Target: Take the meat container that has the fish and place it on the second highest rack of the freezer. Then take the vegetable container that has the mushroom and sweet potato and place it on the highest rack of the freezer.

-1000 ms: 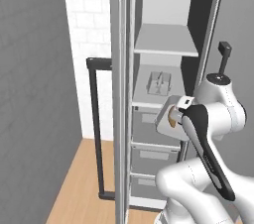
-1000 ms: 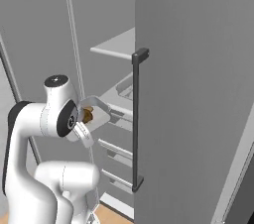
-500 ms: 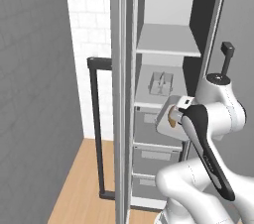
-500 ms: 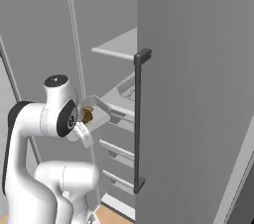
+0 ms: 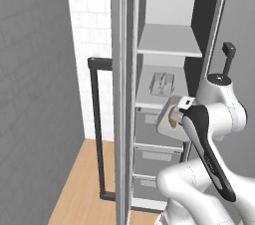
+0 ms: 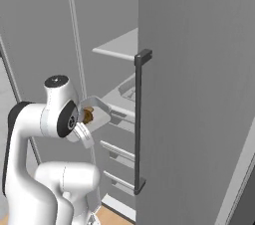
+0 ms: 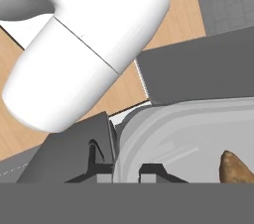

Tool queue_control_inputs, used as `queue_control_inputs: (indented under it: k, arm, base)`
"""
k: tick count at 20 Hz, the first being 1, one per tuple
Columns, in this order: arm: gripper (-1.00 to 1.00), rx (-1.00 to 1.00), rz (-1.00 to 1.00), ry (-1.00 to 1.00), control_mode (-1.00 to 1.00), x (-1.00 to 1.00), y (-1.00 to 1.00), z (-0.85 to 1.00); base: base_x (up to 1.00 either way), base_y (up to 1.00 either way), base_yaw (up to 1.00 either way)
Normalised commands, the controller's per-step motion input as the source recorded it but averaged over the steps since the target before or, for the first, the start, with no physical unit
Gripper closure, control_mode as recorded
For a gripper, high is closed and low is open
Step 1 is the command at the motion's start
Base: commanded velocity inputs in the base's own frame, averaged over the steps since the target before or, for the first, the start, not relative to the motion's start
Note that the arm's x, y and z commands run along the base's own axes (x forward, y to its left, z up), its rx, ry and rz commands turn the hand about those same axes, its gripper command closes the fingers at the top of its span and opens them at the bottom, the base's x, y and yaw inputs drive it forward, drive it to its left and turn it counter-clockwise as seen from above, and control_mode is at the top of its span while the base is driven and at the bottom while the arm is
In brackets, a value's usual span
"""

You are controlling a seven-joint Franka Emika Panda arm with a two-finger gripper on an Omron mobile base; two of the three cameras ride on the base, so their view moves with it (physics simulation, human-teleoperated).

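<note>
Left base view shows the freezer (image 5: 164, 94) standing open: a tall, narrow grey cabinet with smooth flat walls. Its door stands edge-on toward the camera, and a long dark bar handle (image 5: 97, 129) runs down beside the door's edge. Behind the handle is a white brick wall (image 5: 89, 30), and a wooden floor (image 5: 84, 184) lies below.

Inside, the highest rack (image 5: 169, 40) is a flat pale-grey board with nothing visible on it. The second highest rack (image 5: 159, 100) is a similar board, and grey drawer fronts (image 5: 159, 157) are stacked directly under it. A clear container (image 5: 162, 83) with thin walls rests on this lower board, toward its back; I cannot tell what is in it.

The vegetable container (image 5: 169, 117) is a pale-grey tray with rounded corners. It is held in the air in front of the lower rack's front edge, tilted, at the end of the white arm. The arm's large rounded body stands between the camera and the drawers.

In the hand view, the gripper (image 7: 126, 171) has its dark fingers closed narrow on the rim of this tray. The sweet potato (image 7: 237, 168), an orange-brown rough lump, lies inside near the gripper's side.

In the right base view, another grey door (image 6: 199, 94) with a dark vertical handle (image 6: 138, 124) covers the right part of the shelves.
</note>
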Motion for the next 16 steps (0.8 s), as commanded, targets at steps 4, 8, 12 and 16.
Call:
queue_control_inputs:
  k: [4, 8, 12, 16]
  arm:
    - [1.00, 0.00, 0.00, 0.00, 1.00, 0.00, 0.00, 0.00]
    - [1.00, 0.00, 0.00, 0.00, 1.00, 0.00, 0.00, 0.00]
    - [1.00, 0.00, 0.00, 0.00, 1.00, 0.00, 0.00, 0.00]
    - [1.00, 0.00, -0.01, -0.17, -1.00, 0.02, 0.00, 0.12]
  base:
    - [0.40, 0.00, -0.01]
    - [0.01, 0.00, 0.00]
    - [0.00, 0.00, 0.00]
    - [0.00, 0.00, 0.00]
